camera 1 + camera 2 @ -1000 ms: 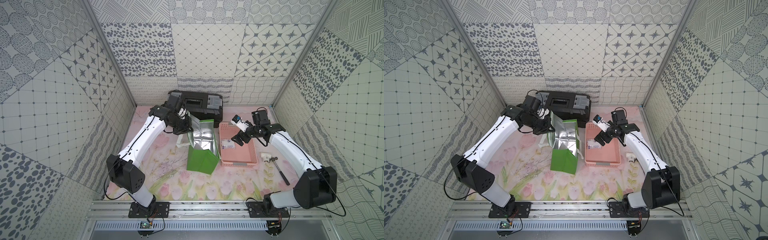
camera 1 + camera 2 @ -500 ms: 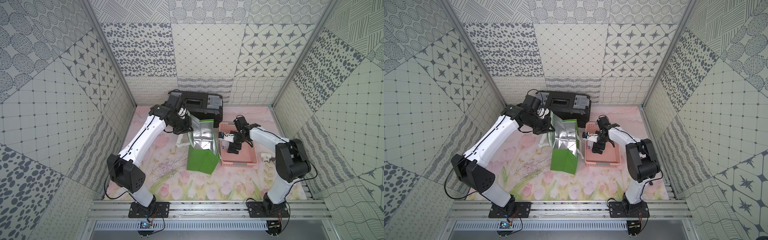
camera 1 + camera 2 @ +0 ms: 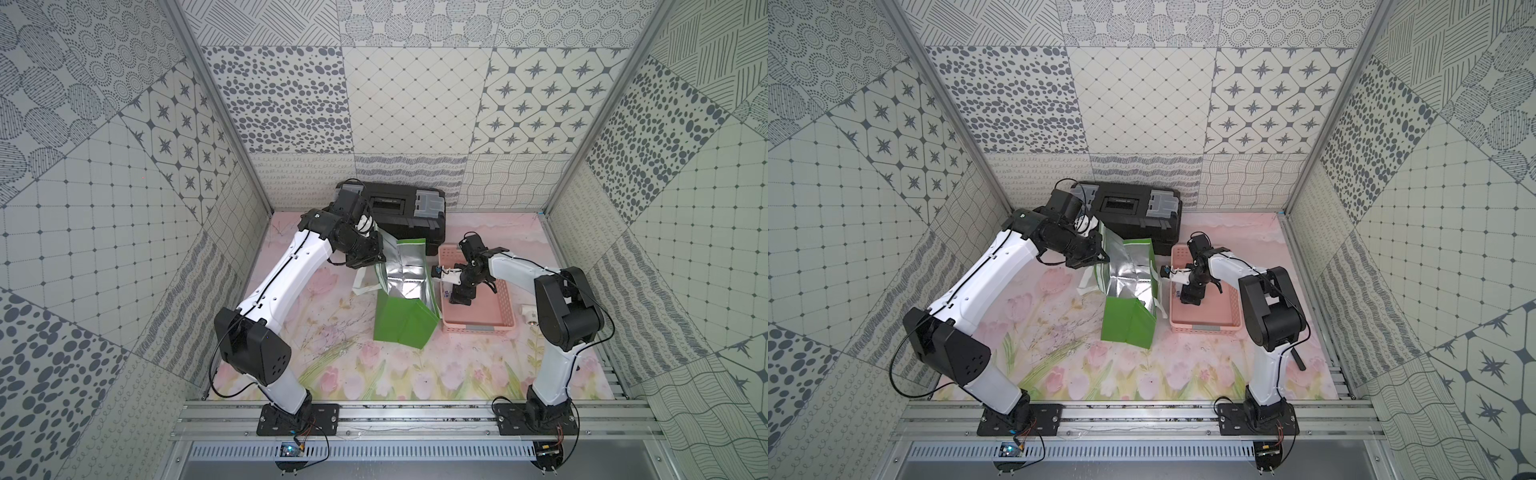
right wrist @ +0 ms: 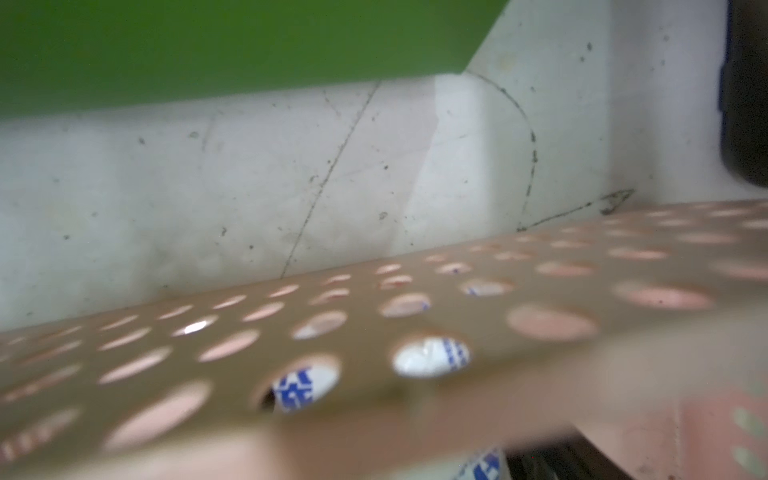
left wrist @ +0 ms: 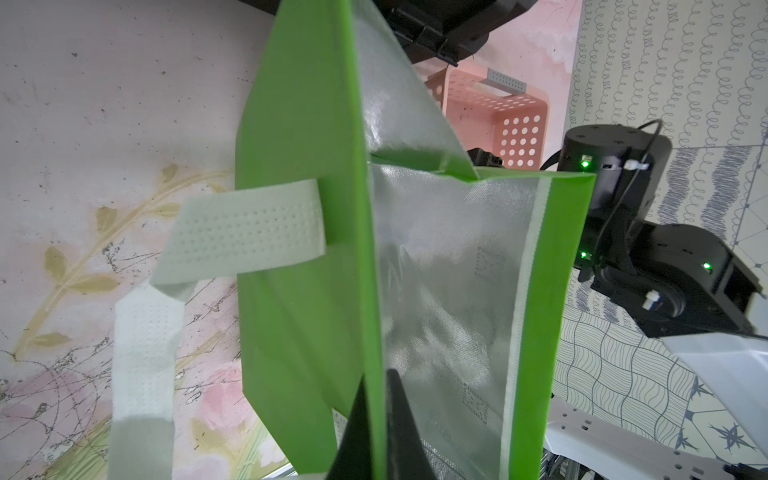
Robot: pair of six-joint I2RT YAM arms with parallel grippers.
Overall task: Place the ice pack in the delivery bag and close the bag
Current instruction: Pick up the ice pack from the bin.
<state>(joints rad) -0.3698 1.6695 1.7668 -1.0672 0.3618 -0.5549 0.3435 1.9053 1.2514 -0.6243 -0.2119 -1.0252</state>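
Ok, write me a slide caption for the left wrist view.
Left claw pinches the rim of the green delivery bag, holding its foil-lined mouth open; pink basket beyond.

Bright even light; soft shadows; delivery bag (image 3: 405, 278) foil glares; right wrist view blurred.

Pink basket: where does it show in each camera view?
Top view: pink basket right of centre, beside the delivery bag.
Top view: likewise right of centre, beside the bag.
Left wrist: beyond the bag's open rim.
Right wrist: its perforated wall, close and blurred.
Shared landmark: the green delivery bag.
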